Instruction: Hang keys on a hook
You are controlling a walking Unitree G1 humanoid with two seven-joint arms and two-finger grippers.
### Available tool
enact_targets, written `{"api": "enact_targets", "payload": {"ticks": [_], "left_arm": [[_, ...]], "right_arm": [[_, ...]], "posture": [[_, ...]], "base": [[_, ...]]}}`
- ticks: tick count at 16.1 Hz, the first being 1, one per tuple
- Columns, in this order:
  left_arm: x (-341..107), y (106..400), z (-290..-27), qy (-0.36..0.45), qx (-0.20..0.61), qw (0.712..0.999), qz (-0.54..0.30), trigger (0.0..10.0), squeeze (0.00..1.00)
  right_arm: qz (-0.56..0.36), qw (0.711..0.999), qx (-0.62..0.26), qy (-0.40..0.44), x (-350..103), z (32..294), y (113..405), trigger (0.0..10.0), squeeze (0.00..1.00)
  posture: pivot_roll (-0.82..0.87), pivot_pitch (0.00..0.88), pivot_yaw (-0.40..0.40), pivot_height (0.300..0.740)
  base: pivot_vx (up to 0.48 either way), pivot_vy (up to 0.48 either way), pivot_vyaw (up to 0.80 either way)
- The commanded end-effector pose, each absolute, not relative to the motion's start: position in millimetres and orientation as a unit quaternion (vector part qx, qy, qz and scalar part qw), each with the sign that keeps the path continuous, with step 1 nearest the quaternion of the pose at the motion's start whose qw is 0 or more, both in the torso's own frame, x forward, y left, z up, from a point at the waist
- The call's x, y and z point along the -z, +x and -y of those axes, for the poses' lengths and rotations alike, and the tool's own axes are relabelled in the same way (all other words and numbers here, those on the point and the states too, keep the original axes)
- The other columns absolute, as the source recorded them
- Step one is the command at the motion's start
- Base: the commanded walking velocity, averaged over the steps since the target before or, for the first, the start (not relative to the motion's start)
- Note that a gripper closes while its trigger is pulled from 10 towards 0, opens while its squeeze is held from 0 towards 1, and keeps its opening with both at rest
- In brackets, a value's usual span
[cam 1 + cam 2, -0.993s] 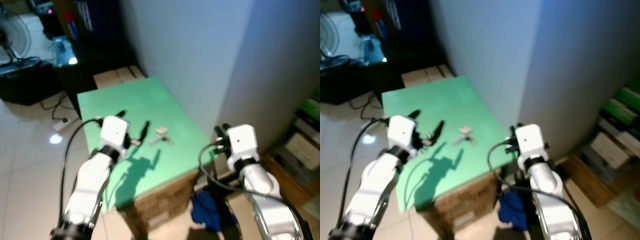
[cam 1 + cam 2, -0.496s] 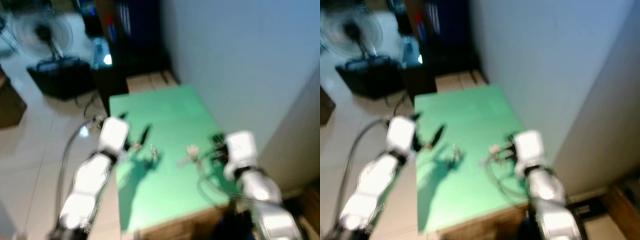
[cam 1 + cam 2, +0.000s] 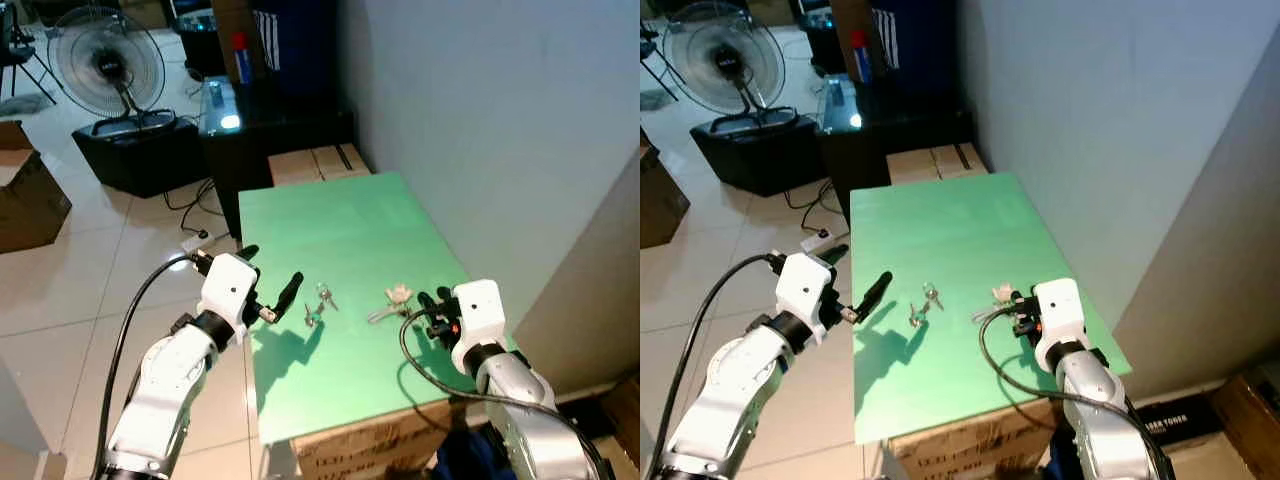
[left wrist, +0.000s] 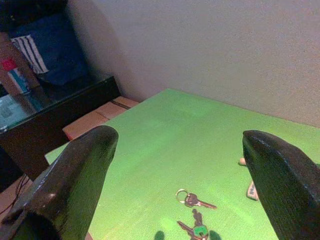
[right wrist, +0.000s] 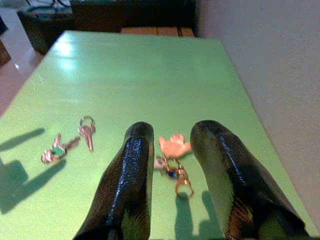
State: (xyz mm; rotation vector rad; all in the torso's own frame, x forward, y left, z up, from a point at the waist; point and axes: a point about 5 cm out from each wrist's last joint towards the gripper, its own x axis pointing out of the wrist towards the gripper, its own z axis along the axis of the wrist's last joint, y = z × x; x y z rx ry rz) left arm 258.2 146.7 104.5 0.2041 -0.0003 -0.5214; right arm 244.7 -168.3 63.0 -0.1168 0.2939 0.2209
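Green surface (image 3: 340,215) is slick, so my spread right claw (image 5: 171,150), still above and short of the pink-tagged keys (image 5: 173,155), could skid them away when closing.

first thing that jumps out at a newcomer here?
The bright green table set against the wall, with small sets of keys lying loose near its middle: two keys toward the left tool, and a bunch with a pink hand-shaped fob just ahead of the right tool. Both tools hover open over the table. A fan stands on a black box beyond.
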Motion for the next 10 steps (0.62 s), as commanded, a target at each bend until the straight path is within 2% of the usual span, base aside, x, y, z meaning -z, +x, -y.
{"api": "enact_targets", "payload": {"ticks": [1,4,10], "left_arm": [[-107,257,-147,0.1,0.267,0.959,0.001,10.0,0.0],[-114,256,-148,0.1,0.28,0.955,0.006,10.0,0.0],[-128,244,-136,0.09,0.387,0.918,-0.011,10.0,0.0]], "right_arm": [[-0.15,0.982,-0.104,-0.052,-63,172,249,10.0,1.0],[-0.175,0.978,-0.11,-0.035,-54,182,263,10.0,1.0],[-0.256,0.957,-0.135,-0.036,-22,196,293,10.0,1.0]], "posture": [[-0.05,0.024,0.096,0.74],[-0.02,0.048,0.098,0.74],[0.06,0.131,0.132,0.74]], "base": [[0.0,0.0,0.0],[0.0,0.0,0.0],[0.0,0.0,0.0]]}}
